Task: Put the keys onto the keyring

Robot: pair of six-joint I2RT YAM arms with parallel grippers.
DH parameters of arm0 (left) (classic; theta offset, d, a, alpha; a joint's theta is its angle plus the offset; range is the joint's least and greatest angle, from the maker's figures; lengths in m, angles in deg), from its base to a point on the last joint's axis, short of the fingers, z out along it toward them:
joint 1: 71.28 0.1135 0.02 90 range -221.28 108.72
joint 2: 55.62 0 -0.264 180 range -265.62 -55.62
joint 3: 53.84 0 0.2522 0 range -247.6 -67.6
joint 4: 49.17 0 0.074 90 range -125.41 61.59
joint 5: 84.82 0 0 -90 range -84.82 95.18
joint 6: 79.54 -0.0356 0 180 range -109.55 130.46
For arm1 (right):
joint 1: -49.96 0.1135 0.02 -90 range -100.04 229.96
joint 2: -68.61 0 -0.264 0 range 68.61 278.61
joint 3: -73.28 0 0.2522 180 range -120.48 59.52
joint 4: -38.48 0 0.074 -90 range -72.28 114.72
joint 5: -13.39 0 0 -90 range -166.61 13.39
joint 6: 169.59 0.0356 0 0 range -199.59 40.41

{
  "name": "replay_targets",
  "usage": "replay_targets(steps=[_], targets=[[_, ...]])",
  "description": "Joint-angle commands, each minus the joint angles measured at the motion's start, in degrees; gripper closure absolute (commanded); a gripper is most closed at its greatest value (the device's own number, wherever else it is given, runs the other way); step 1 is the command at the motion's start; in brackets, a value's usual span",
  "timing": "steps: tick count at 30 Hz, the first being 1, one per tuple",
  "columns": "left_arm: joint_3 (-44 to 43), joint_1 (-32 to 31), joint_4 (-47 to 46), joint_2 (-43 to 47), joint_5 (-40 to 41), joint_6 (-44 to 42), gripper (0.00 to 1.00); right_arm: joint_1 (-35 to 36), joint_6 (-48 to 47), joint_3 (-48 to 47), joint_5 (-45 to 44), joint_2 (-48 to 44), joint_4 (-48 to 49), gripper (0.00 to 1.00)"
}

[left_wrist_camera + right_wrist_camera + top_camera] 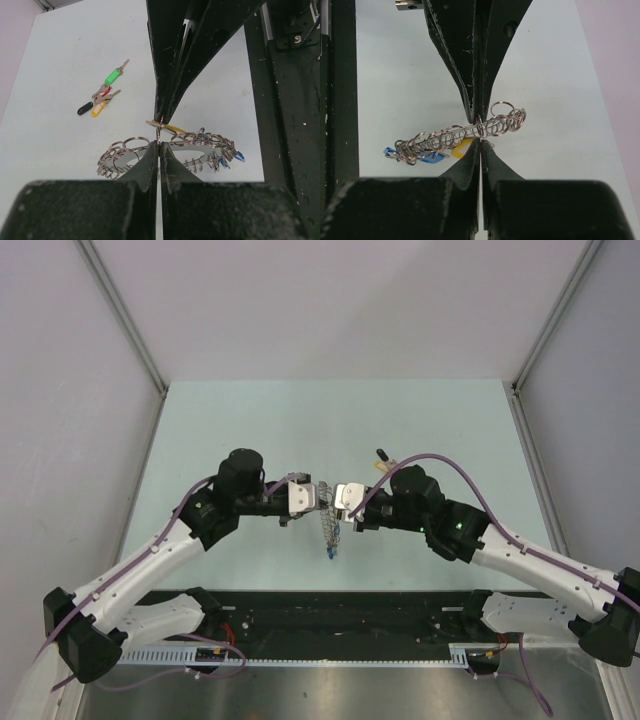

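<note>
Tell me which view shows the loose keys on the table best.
Left wrist: the loose keys lie in plain sight, unobstructed, with green, black and yellow heads distinct. Top external shows them small and partly hidden by the right arm. Right wrist does not show them.

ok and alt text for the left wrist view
The left hand pinches the keyring, a flat grey ring fringed with small silver loops, while the right hand grips it from above. A loose cluster of keys with green, red, black and yellow tags lies on the pale table beyond.
</note>
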Motion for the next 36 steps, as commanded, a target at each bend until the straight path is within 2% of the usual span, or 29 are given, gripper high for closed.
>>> replay_targets(steps=[1, 20, 29, 36], targets=[[-1.6, -1.1, -2.9, 0.2, -4.4, -0.7, 1.0, 0.4, -0.3, -0.9, 2.4, 0.5, 2.7, 1.0], [-1.9, -1.6, -3.5, -0.1, 0.1, 1.0, 0.99, 1.0, -0.2, -1.6, 1.6, 0.6, 3.6, 1.0], [-0.8, -1.7, -5.6, 1.3, 1.0, 1.7, 1.0, 1.3, 0.4, -1.6, 0.1, -0.7, 3.6, 0.77], [-0.2, -1.7, -6.8, 1.4, 1.4, 2.5, 1.0, 1.2, 2.4, -1.6, -3.5, -3.8, -0.4, 0.74]])
